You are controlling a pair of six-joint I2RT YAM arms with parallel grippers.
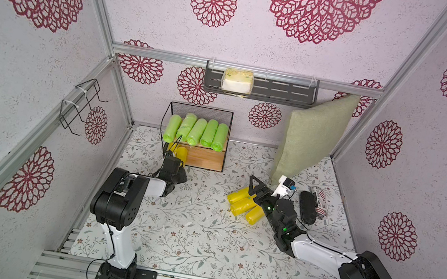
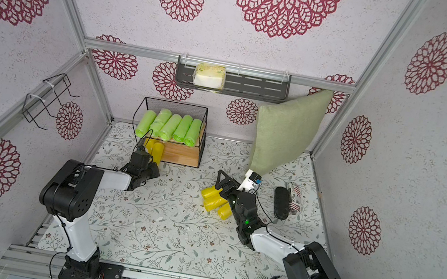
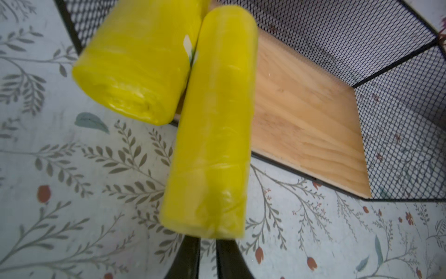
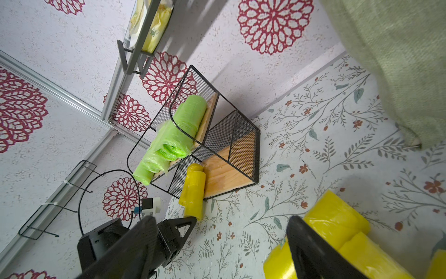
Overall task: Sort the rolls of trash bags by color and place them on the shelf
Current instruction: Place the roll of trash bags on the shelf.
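The shelf (image 1: 208, 157) stands at the back of the table, and several lime-green rolls (image 1: 195, 130) lie side by side on its top board in both top views (image 2: 170, 126). Two yellow rolls lie at the left of its lower board; the longer one (image 3: 212, 135) sticks out over the front edge beside the other (image 3: 135, 60). My left gripper (image 3: 208, 241) is slightly open, its tips at that roll's near end. Three yellow rolls (image 1: 242, 202) lie on the table. My right gripper (image 4: 242, 222) hovers open beside them, one finger (image 4: 311, 251) over them.
A green cushion (image 1: 309, 137) leans in the back right corner. A black oblong object (image 1: 307, 206) and a printed packet (image 1: 320, 202) lie right of the right arm. A grey wall rack (image 1: 280, 93) holds a tissue pack (image 1: 238, 80). A wire bracket (image 1: 82, 106) hangs on the left wall.
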